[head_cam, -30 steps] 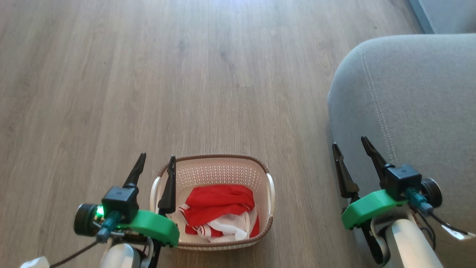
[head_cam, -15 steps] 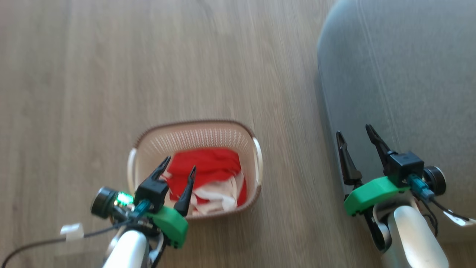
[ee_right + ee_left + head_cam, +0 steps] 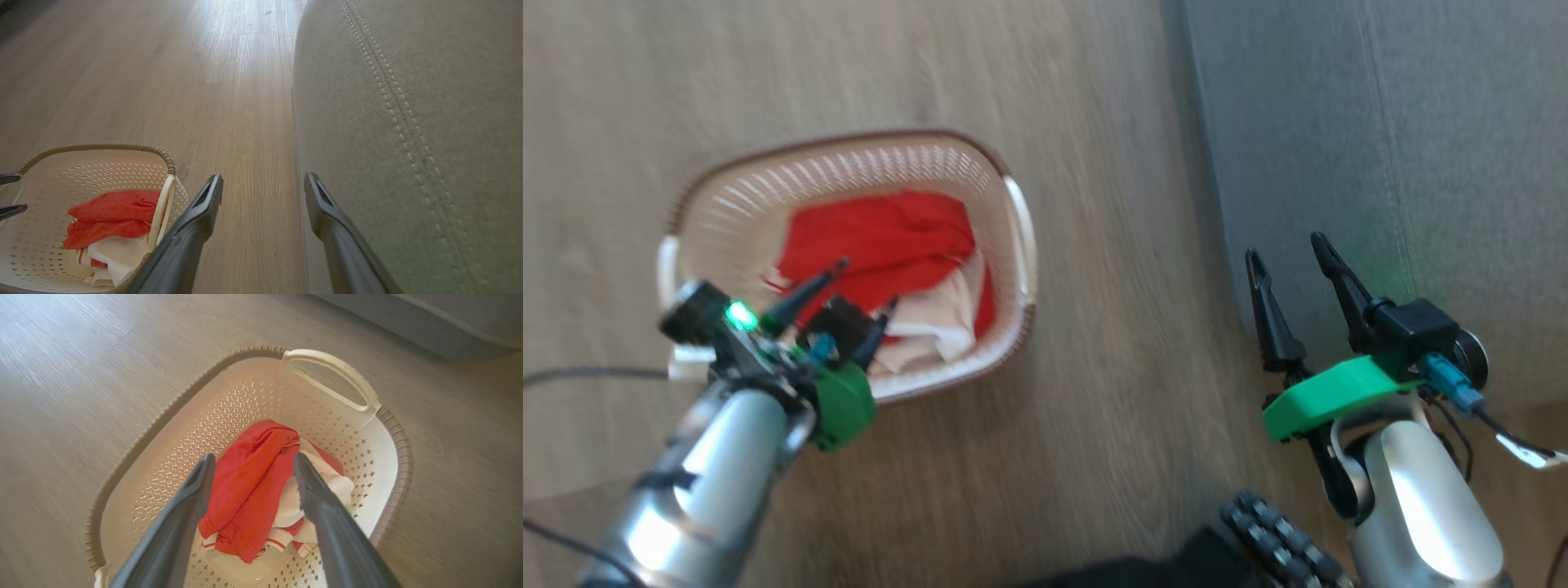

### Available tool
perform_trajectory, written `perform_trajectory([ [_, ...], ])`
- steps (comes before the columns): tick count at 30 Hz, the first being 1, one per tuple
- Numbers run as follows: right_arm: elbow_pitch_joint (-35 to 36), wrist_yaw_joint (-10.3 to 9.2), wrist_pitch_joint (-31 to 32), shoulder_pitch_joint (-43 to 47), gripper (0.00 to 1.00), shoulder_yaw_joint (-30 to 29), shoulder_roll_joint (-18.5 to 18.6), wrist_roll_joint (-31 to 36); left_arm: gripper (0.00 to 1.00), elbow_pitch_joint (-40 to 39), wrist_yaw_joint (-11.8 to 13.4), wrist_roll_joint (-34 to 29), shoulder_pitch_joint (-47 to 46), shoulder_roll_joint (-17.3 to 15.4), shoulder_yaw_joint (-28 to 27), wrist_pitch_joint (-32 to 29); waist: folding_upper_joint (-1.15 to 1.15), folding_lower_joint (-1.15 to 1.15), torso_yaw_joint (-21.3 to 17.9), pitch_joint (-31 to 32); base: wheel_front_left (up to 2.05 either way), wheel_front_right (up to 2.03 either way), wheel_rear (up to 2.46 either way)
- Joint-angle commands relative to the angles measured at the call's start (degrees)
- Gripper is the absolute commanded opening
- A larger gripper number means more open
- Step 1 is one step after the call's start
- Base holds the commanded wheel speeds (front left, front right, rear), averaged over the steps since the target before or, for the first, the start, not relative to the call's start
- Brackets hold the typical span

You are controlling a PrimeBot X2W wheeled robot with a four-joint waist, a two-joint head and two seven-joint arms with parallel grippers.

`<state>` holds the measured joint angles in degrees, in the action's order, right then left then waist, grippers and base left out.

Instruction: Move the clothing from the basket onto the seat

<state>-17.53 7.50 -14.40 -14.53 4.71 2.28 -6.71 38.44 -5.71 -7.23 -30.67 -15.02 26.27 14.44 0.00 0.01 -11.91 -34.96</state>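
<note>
The left pincer (image 3: 253, 459) hangs with its two dark fingers spread apart and nothing between them, poised over the soft red and white fabric clothing (image 3: 249, 498). The clothing lies bunched in the cream perforated plastic basket with a brown woven-look rim (image 3: 402, 457). The heap sits straight ahead of the fingertips and partly between them. Whether either tip already brushes the cloth is hard to tell from the wrist view.

In the basket there is this one heap: red folds on top, and white cloth with red-striped trim beneath and toward the right-hand finger. Bare perforated plastic shows around it.

The garments look light and limp, so they should drape and trail when lifted rather than keep any shape. A shallow pinch would likely catch one layer and leave the rest. The raised red fold between the fingers seems the best hold, taken deep enough to gather several layers.

The right pincer (image 3: 1285, 249), fingers likewise apart and empty, hovers well away from the basket. The large grey fabric-upholstered seat (image 3: 1380, 147) lies just beyond and beside it.
</note>
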Motion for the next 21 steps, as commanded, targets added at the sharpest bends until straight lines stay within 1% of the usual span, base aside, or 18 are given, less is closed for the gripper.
perform_trajectory([
  [1, 1.73, -0.01, -0.6, 0.27, 1.0, 1.67, 0.6, -0.67, 1.0, -0.08, -0.05, -0.74, -1.37, -2.16, -0.81, 0.56, 0.0, -0.01, -4.55, -6.23, 0.0, 0.0, 0.0],
  [8, 2.86, -0.01, -0.6, -0.14, 1.0, 4.89, 0.6, -4.35, 1.0, 8.31, -0.14, -2.8, -10.66, -6.47, 2.89, 0.56, 0.0, -0.01, -8.86, -13.09, 0.0, 0.0, 0.0],
  [12, 3.76, -0.01, -0.6, -0.09, 1.0, 7.0, 0.6, -6.19, 1.0, 13.99, -0.44, -4.26, -15.98, -8.34, 5.11, 0.56, 0.0, -0.01, -11.15, -16.41, 0.0, 0.0, 0.0],
  [16, 4.34, -0.01, -0.6, 1.11, 1.0, 7.16, 0.6, -6.74, 1.0, 20.34, -0.99, -6.2, -20.35, -8.4, 8.6, 0.56, 0.0, -0.01, -11.54, -17.87, 0.0, 0.0, 0.0],
  [17, 4.34, -0.01, -0.6, 1.11, 1.0, 7.16, 0.6, -6.74, 1.0, 20.34, -0.99, -6.2, -20.35, -8.4, 8.6, 0.56, 0.0, -0.01, -11.54, -17.87, 0.0, 0.0, 0.0],
  [21, 4.99, -0.01, -0.6, 2.34, 1.0, 7.11, 0.6, -6.97, 1.0, 25.96, -1.26, -7.72, -23.86, -7.8, 11.43, 0.56, 0.0, -0.01, -11.65, -18.71, 0.0, 0.0, 0.0],
])
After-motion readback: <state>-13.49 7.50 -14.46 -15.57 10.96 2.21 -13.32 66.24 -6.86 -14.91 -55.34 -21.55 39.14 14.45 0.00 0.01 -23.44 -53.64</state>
